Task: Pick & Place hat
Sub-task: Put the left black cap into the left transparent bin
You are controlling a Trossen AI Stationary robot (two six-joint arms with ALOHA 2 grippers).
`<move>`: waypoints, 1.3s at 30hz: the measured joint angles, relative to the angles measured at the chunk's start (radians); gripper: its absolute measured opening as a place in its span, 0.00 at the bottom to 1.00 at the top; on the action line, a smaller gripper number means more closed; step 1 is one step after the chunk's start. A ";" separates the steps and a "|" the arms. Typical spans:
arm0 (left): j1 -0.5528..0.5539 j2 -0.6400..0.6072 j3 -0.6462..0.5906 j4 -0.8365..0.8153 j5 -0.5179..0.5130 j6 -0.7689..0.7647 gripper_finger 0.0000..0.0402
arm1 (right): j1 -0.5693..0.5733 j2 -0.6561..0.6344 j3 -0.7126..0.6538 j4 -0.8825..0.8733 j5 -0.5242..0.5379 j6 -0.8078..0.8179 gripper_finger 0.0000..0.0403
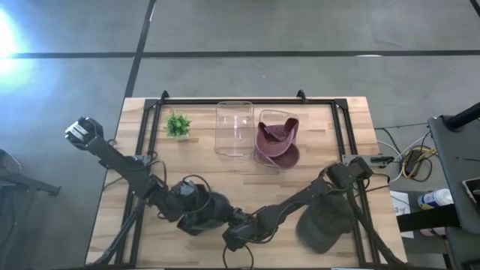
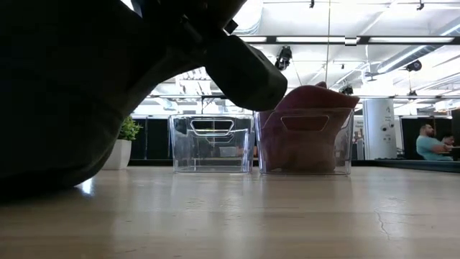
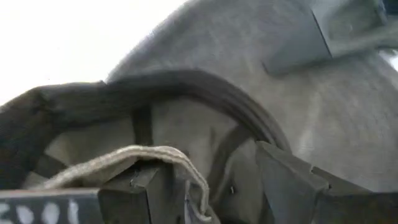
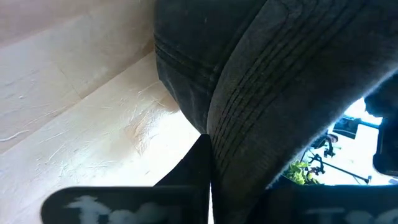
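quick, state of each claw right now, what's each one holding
Left claw: part open on the dark fabric cap at the table's front.
Right claw: shut on the same dark fabric cap's brim.

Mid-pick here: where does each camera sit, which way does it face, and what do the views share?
High: above the table, looking straight down; both arms, left gripper and right gripper at the dark hat.
Low: tabletop height, looking level at two bins; hat and arm loom left.
Left wrist: on left arm, looking inside the hat; own gripper shows.
Right wrist: on right arm, looking along hat brim and tabletop; own gripper shows.
Shared: plant in high, low, right wrist.
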State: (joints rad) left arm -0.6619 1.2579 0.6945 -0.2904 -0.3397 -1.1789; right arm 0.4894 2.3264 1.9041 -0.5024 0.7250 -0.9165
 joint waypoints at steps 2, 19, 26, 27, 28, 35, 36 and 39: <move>0.005 0.000 0.000 -0.013 -0.014 -0.025 0.53 | 0.000 0.000 0.000 0.000 0.000 0.000 0.03; 0.010 -0.098 0.176 -0.521 0.135 -0.184 0.53 | -0.012 0.000 0.000 -0.014 0.001 0.027 0.03; 0.016 -0.171 0.176 -0.696 0.044 -0.244 0.53 | -0.021 0.000 0.000 -0.016 0.006 -0.009 0.03; 0.018 -0.173 0.160 -0.675 0.055 -0.250 0.53 | -0.023 0.000 0.000 -0.017 0.007 -0.016 0.03; 0.018 -0.172 0.142 -0.645 0.070 -0.253 0.53 | -0.027 0.000 0.000 -0.016 0.007 -0.022 0.03; 0.020 -0.095 -0.011 -0.278 0.147 -0.264 0.53 | -0.051 0.000 0.000 0.031 0.009 -0.044 0.03; 0.021 -0.077 -0.027 -0.228 0.150 -0.265 0.53 | -0.051 0.000 0.000 0.055 0.010 -0.063 0.03; 0.026 -0.022 -0.061 -0.116 0.172 -0.264 0.53 | -0.053 0.000 0.000 0.136 0.009 -0.130 0.03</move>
State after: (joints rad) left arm -0.6357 1.2364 0.6333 -0.4069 -0.1672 -1.4430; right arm 0.4367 2.3264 1.9038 -0.3660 0.7344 -1.0467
